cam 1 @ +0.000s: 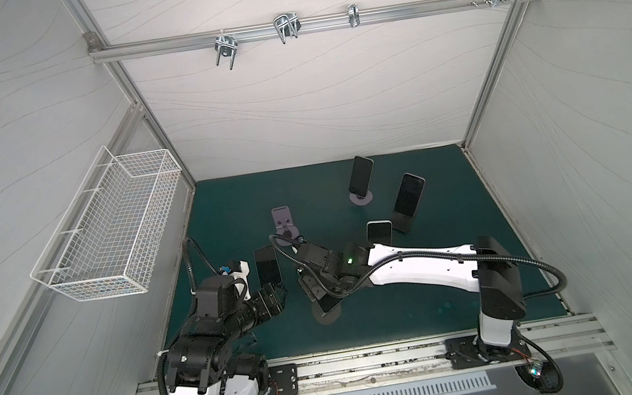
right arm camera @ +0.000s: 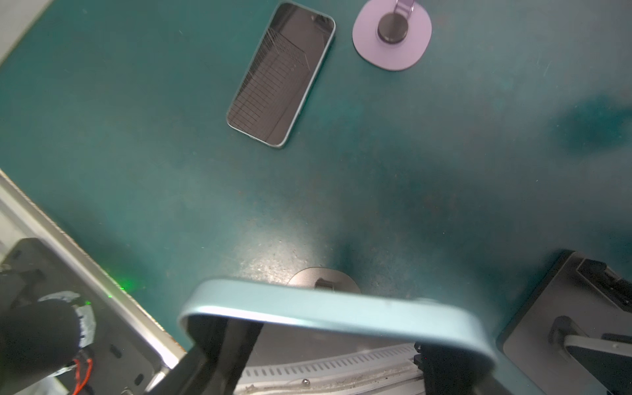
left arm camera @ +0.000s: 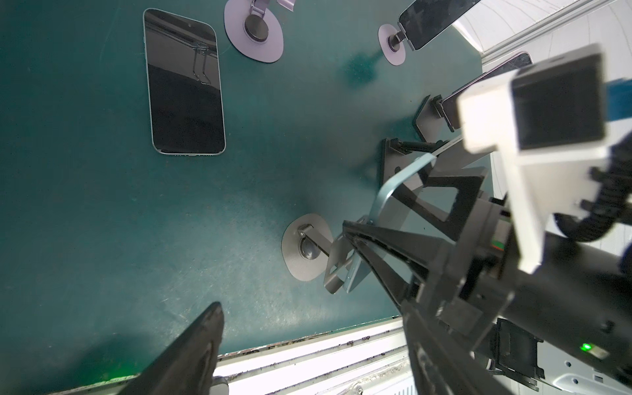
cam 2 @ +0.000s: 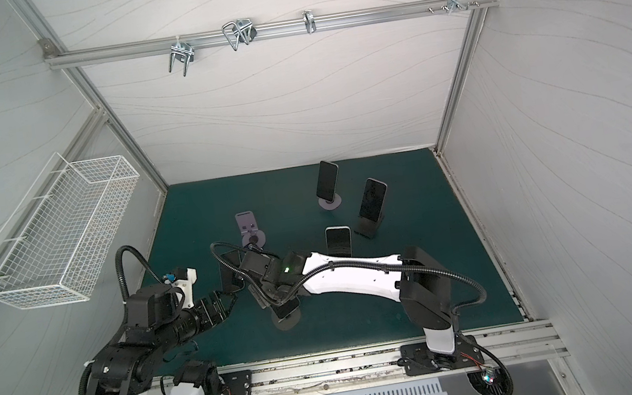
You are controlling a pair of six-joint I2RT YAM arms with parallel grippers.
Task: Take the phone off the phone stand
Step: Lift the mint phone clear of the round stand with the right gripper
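**A:** What has the right tool (right arm camera: 328,342) got?

**B:** Its fingers are clamped on the long sides of the pale blue phone (right arm camera: 342,307). The phone's top edge spans the gap between them in the right wrist view.

**A:** Where is that phone relative to the phone stand (left arm camera: 304,253)?

**B:** It is directly over the grey stand's round base, near the front middle of the green desk (cam 1: 407,320). In the left wrist view its lower end lies right against the stand's cradle. I cannot tell whether it rests in the lip or hangs clear.

**A:** And the left tool (cam 1: 277,294)?

**B:** Its jaws are apart and grip nothing. It hovers just left of the right tool, over the front-left part of the desk.

**A:** What lies around them?

**B:** A second phone (cam 1: 267,264) lies flat, screen up, just beyond the left tool. Behind that is a purple stand (cam 1: 283,224) with a bare cradle. Three more phones lean on stands further back and to the right. A third phone (cam 1: 378,231) is just behind the right arm. A fourth phone (cam 1: 409,200) is on a dark stand. A fifth phone (cam 1: 360,177) is on a round purple base, nearest the back wall. A white wire basket (cam 1: 113,231) hangs on the left wall.
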